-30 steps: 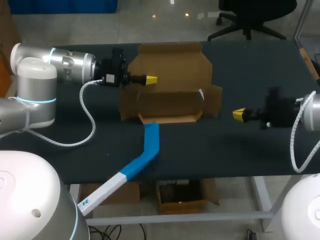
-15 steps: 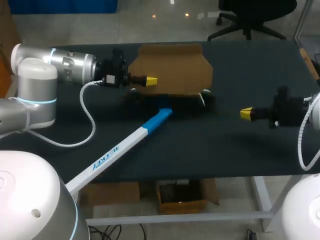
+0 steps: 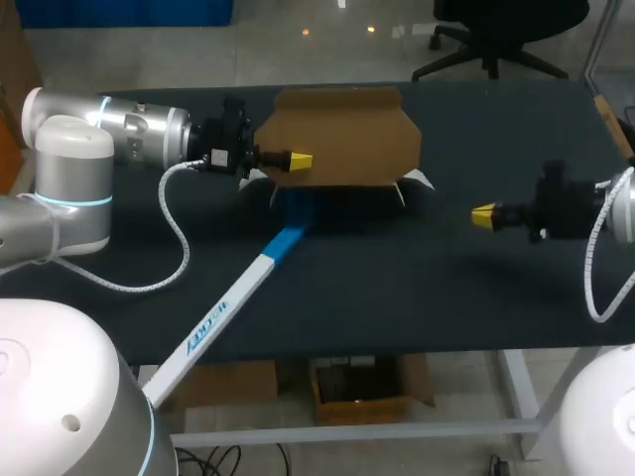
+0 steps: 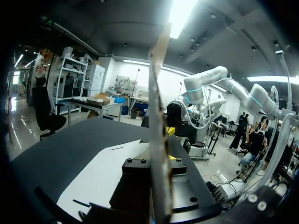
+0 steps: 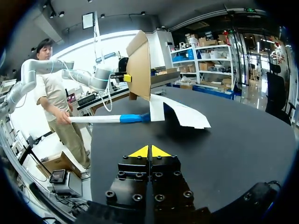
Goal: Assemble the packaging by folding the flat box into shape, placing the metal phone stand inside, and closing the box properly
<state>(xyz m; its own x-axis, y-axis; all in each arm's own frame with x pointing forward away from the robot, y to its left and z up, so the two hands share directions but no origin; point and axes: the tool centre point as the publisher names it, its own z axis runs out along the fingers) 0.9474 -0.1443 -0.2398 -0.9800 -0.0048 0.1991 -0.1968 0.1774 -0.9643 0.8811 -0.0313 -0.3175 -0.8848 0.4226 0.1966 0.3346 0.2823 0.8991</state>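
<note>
Starting at left, the left gripper (image 3: 298, 159) appears clamped on an edge of the box (image 3: 347, 134), one panel raised, with a person's blue stick (image 3: 243, 293) at its base. Folding is judged unfinished; no phone stand is visible and closing remains. The right gripper (image 3: 483, 215), fingers together and empty, sits well apart.

Stick lettering: a short run of blue characters stood lengthwise on the white part of the stick (image 3: 230, 302), toward the end nearest the table's front edge.
Legibility: the characters were readable in the head view as "HOCKEY".
Right wrist view: the same stick (image 5: 96, 119) appeared too small for any mark to be told.
Box (image 3: 337, 139): no mark on its brown face could be read.
Readable text overall: "HOCKEY" on the stick.
</note>
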